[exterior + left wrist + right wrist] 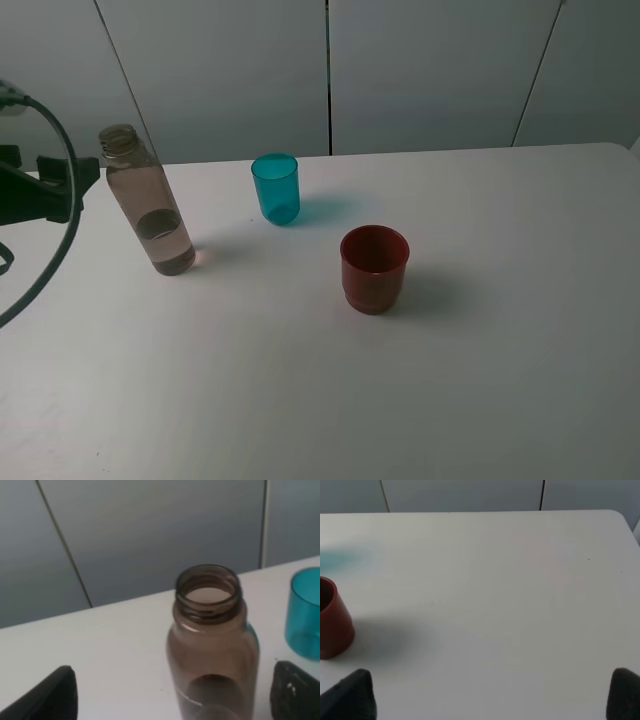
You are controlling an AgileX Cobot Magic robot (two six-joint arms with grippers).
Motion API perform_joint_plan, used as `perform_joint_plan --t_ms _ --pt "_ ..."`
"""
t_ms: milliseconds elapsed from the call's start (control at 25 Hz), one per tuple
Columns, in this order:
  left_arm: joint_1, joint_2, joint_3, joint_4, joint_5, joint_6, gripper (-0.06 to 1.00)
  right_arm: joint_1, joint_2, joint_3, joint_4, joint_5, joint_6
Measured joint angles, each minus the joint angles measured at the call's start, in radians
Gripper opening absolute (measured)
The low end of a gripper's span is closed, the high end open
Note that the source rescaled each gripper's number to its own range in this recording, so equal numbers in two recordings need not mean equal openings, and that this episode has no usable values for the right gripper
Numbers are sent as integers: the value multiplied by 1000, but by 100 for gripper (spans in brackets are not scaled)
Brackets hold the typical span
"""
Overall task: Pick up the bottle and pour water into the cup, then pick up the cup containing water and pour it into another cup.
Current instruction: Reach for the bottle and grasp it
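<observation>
The bottle [148,203] stands upright and capless at the left of the white table, with water in its lower part. The teal cup [276,188] stands to its right, farther back. The dark red cup [374,268] stands nearer the middle front. In the left wrist view my left gripper [172,700] is open, with the bottle [212,645] between its two dark fingertips [50,697] and touching neither. The teal cup [305,615] shows just beyond. My right gripper [487,695] is open over bare table, with the red cup [332,620] off to one side.
The white table [480,380] has its rounded back right corner in view. A grey panelled wall [420,70] runs behind it. A black cable [62,235] loops by the left arm at the left edge.
</observation>
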Motion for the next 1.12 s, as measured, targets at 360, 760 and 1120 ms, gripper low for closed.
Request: perform_joint_plan --t_ms 360,760,1120 --pt "0 125 87 140 -317 -179 94 0 0 0 0 0 0" --pt "-2 292 87 230 -445 -200 94 0 0 0 0 0 0" --pt "-2 466 114 237 -709 -242 94 0 0 0 0 0 0"
